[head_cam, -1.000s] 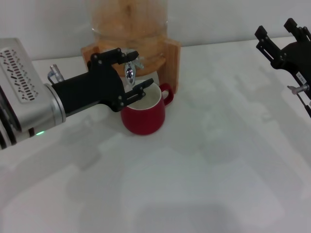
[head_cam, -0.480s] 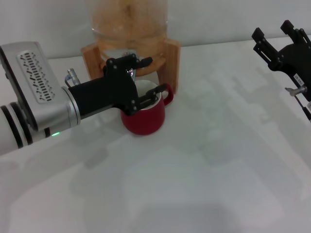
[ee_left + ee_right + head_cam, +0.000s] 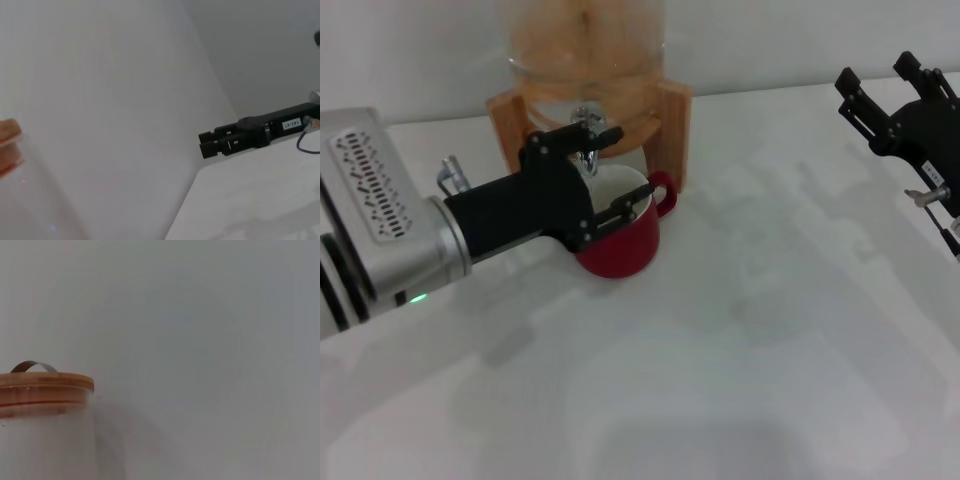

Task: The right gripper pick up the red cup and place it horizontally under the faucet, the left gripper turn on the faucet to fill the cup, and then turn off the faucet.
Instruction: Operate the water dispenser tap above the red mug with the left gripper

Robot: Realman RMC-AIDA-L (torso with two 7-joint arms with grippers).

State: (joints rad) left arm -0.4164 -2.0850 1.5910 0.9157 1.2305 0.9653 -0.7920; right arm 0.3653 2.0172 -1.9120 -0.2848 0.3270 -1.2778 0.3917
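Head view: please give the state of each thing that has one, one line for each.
red cup: upright under the faucet, on the table.
faucet: no stream visible.
left gripper: jaws open, one across the front of the faucet and one below it.
right gripper: raised at the right, away from the cup, jaws open.

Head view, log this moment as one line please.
left claw: open, at faucet above red cup | cup: upright on table under faucet | right claw: open, raised at the right, holding nothing
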